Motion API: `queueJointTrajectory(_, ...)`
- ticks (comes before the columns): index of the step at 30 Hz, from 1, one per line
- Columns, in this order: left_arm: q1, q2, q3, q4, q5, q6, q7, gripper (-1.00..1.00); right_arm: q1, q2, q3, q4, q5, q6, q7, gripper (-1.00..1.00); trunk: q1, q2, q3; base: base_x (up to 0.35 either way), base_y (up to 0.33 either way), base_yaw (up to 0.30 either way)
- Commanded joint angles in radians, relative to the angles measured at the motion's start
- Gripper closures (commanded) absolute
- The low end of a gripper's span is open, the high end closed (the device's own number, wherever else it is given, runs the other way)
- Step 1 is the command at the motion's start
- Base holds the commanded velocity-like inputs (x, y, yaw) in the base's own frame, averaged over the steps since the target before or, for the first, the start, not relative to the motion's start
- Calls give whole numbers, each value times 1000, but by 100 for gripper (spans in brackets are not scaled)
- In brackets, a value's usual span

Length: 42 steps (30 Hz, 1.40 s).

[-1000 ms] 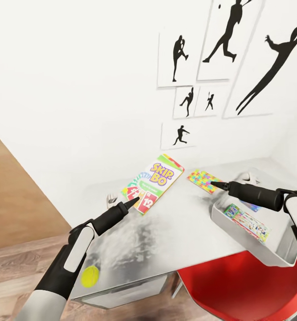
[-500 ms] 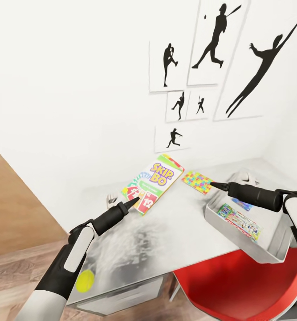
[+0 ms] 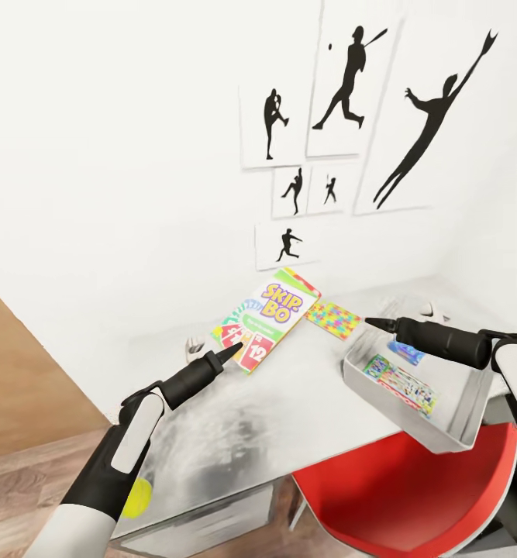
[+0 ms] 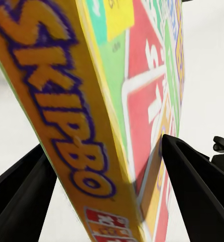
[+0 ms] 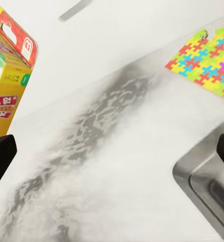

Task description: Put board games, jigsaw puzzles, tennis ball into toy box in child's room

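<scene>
From the head camera, the Skip-Bo box (image 3: pixel 267 319) is held up above the worktop (image 3: pixel 289 403), well to the left of the toy box (image 3: pixel 452 430). The left gripper (image 3: pixel 232 351) pinches its lower edge. A puzzle (image 3: pixel 332 318) lies flat just behind the toy box. A small game box (image 3: pixel 401 383) already sits inside it. The right gripper (image 3: pixel 370 322) hovers over the toy box's far left corner; I cannot tell if its jaws are apart.

In the left wrist camera, the jaws are closed on the Skip-Bo box (image 4: pixel 99 126). It looks light, stiff and a bit slippery, so a hold on the thin edge seems best.

In the right wrist camera, the jaws stand wide and hold nothing above the worktop (image 5: pixel 101 171).
</scene>
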Motion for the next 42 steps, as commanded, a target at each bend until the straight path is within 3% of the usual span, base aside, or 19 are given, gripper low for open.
queueJointTrajectory(1,-1,0,1,0,7,7,2,100,-1,0,-1,0,0,4,0,-100,1,-2,0,0,-164,-102)
queueJointTrajectory(19,8,1,2,-28,6,7,1,100,-3,3,4,0,0,4,0,-100,1,-2,30,0,-229,-98)
queueJointTrajectory(42,13,1,2,-32,6,7,4,100,-10,2,7,0,0,4,0,-100,1,-2,65,0,-33,-65)
